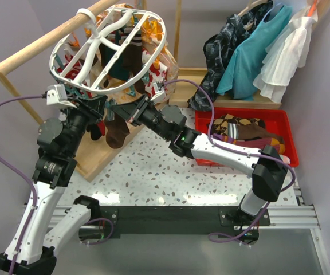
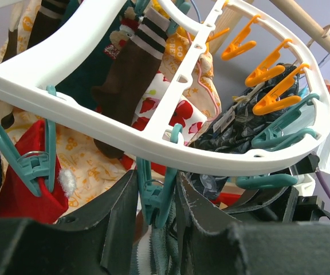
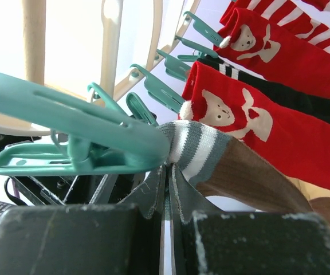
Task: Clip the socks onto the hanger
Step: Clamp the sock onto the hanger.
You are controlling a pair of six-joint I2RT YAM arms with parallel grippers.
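Observation:
The white oval hanger hangs from the wooden rail, with several socks clipped under it. My left gripper sits under its near rim. In the left wrist view my left gripper is shut on a teal clip, squeezing its handles, with a grey-white striped cuff just below. My right gripper is beside it. In the right wrist view my right gripper is shut on the striped cuff of a brown sock, holding it at the mouth of that teal clip. The brown sock hangs down.
Red bear-pattern socks hang close behind the brown one. A red bin with more socks stands at the right. Teal and white dresses hang at the back right. The wooden rail and its frame stand at the left.

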